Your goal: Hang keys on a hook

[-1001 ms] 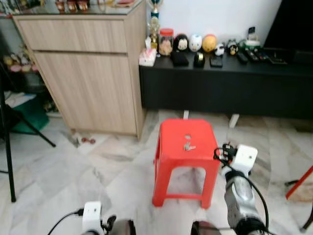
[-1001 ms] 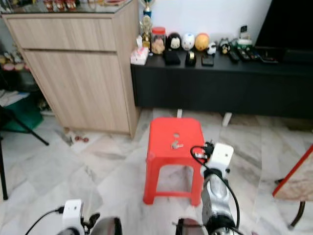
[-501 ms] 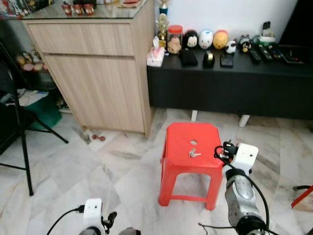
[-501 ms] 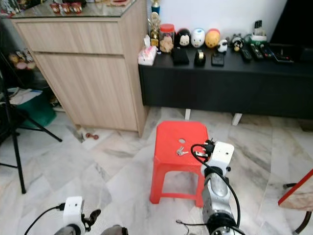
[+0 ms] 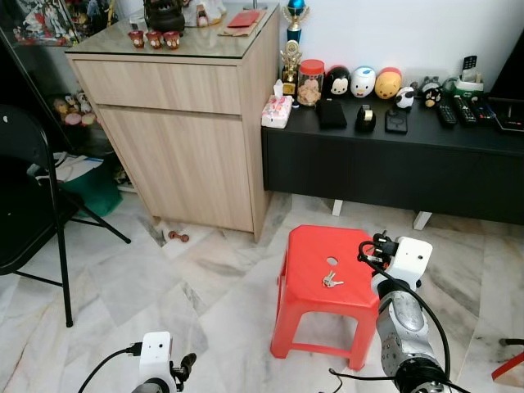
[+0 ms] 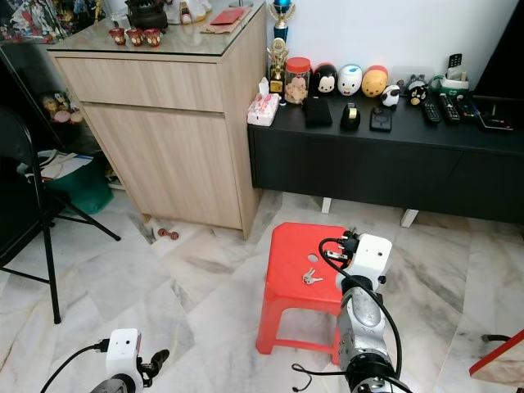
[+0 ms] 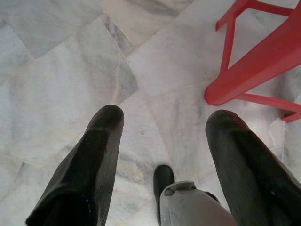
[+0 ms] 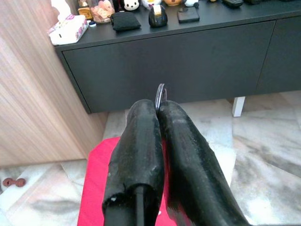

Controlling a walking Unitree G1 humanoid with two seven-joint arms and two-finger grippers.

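One small bunch of keys (image 5: 332, 282) is lying on the red plastic stool (image 5: 307, 262) as the right gripper (image 8: 157, 110), fingers pressed together around a thin metal ring (image 8: 160, 95), is hovering beside it; the left gripper (image 7: 162, 125) is hanging spread apart above the marble floor (image 7: 56, 94).

A bright red stool (image 5: 326, 282) stands lower centre on a floor (image 5: 213, 286) of pale grey marble with darker veins. Silvery keys (image 5: 331, 282) lie on the red seat. At upper left the cabinet (image 5: 184, 135) is light wood grain; at upper right the low unit (image 5: 393, 168) is matt black before a white wall (image 5: 393, 33). On it sit a red-lidded jar (image 5: 310, 82), a white-and-black figure (image 5: 340, 81) and an orange one (image 5: 388, 83). A black chair (image 5: 33, 205) is at far left. Both grippers' fingers (image 8: 141, 155) are black; the right arm (image 5: 401, 323) is silver with a white box.
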